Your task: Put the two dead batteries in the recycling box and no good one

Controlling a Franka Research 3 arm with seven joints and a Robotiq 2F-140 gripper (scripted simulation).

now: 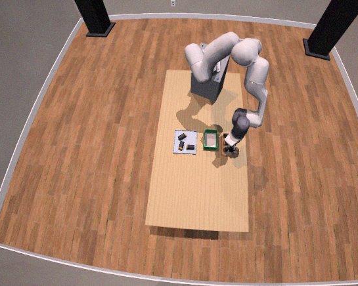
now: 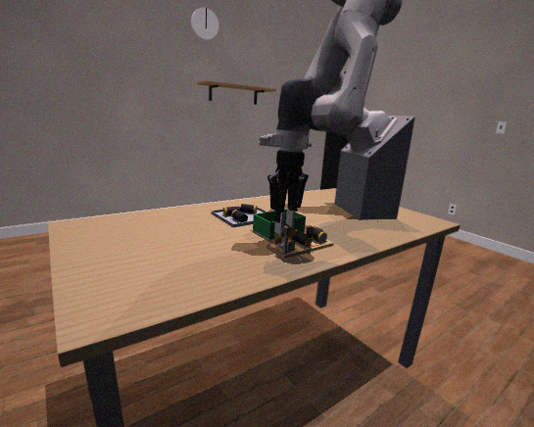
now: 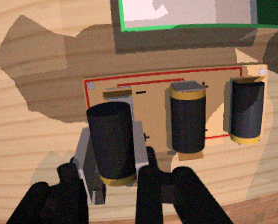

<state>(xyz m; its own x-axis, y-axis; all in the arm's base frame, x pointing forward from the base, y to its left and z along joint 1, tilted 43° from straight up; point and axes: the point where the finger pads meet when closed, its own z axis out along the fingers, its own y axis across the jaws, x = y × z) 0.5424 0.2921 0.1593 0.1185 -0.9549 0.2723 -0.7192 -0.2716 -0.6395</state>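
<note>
Batteries (image 1: 190,147) (image 2: 239,215) (image 3: 188,117), black with yellow bands, lie in two groups on a wooden table (image 1: 198,193) (image 2: 178,264) (image 3: 20,150). Picture the top view as a clock face, centred on the green recycling box (image 1: 211,149) (image 2: 264,225) (image 3: 203,26). At nine o'clock, a pale, dark-rimmed tray (image 1: 175,142) (image 2: 222,219) carries three loose batteries, towards its own eleven, seven and four o'clock. In the middle stands the open box, upright, apart from the tray. At three o'clock, just beside it, lies the battery holder board (image 1: 223,144) (image 2: 328,244) (image 3: 152,117), edged with red lines. In the wrist view, the gripper (image 1: 229,150) (image 2: 284,228) (image 3: 114,138) is at the board's left end, pinching the leftmost battery (image 3: 111,140) between its pads, the yellow band towards six o'clock. Further right, the middle battery has its band towards twelve, and the rightmost battery (image 3: 248,110) has its band towards six. The arm (image 1: 257,72) (image 2: 355,83) reaches down over the board from about one o'clock
</note>
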